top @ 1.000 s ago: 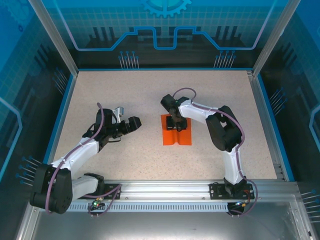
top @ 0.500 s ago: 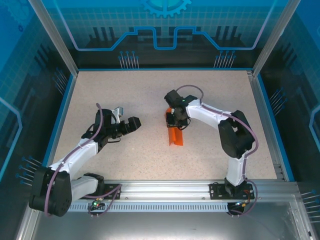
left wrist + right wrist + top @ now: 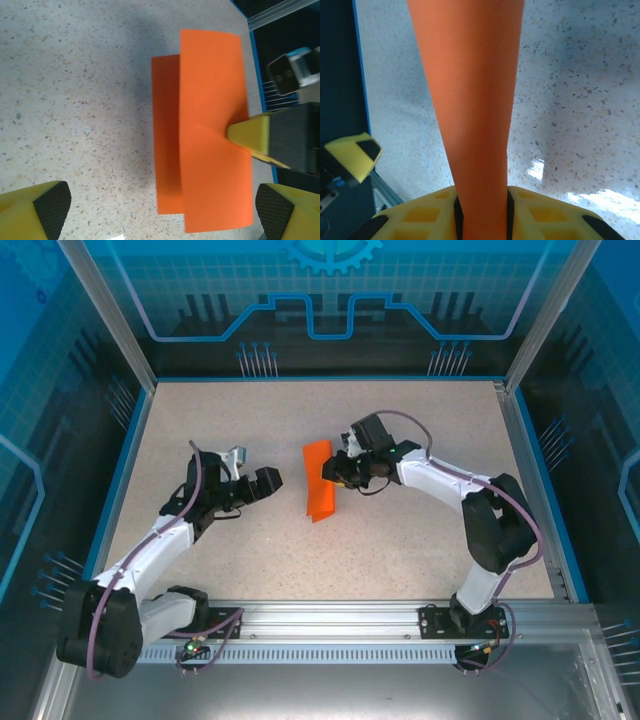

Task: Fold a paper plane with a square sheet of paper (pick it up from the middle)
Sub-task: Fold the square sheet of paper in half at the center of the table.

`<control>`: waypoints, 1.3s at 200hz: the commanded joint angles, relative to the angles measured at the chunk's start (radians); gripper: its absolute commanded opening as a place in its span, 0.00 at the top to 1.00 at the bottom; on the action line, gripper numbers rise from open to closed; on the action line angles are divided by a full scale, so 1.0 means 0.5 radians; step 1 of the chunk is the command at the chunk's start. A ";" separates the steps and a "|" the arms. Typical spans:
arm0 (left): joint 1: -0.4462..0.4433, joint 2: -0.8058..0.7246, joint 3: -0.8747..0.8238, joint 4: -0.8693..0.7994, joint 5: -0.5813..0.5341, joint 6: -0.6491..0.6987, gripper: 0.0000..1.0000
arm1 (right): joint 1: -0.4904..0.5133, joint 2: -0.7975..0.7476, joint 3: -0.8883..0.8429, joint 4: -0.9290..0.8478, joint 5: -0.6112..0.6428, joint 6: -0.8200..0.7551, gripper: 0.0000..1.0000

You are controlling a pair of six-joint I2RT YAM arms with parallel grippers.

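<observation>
Our right end effector (image 3: 335,472) pinches the thin bright orange sheet of paper (image 3: 319,483) by one edge. The sheet is folded over on itself and seems lifted off the speckled worktop (image 3: 230,420), between the two arms. We think it is held up there so the other arm can reach it. Our left end effector (image 3: 266,485) is wide and holds nothing — it faces the paper from nearby. We can read no words or labels on anything.
</observation>
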State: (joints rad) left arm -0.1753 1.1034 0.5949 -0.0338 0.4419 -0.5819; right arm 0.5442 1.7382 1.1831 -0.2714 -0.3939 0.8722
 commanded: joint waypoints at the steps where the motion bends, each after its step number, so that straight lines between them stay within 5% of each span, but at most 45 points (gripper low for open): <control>1: -0.021 0.027 0.062 0.034 0.143 -0.062 0.02 | -0.070 0.000 -0.161 0.276 -0.147 0.163 0.71; 41: -0.106 0.166 0.126 0.059 0.246 -0.079 0.02 | -0.168 0.005 -0.470 0.512 -0.160 0.227 0.67; 115: -0.338 0.542 0.300 0.140 0.223 -0.139 0.04 | -0.211 -0.010 -0.489 0.162 0.040 -0.054 0.52; 177: -0.419 0.926 0.448 0.305 0.346 -0.286 0.26 | -0.222 0.033 -0.470 0.122 0.049 -0.091 0.49; 230: -0.480 1.182 0.571 0.362 0.455 -0.318 0.31 | -0.221 0.006 -0.516 0.186 0.063 -0.037 0.47; 260: -0.519 1.309 0.619 0.423 0.515 -0.348 0.41 | -0.220 0.012 -0.537 0.221 0.045 -0.021 0.47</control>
State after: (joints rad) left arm -0.4164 1.7145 0.8665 0.1425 0.6415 -0.7364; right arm 0.4438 1.7439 0.9295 -0.1791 -0.3676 0.8490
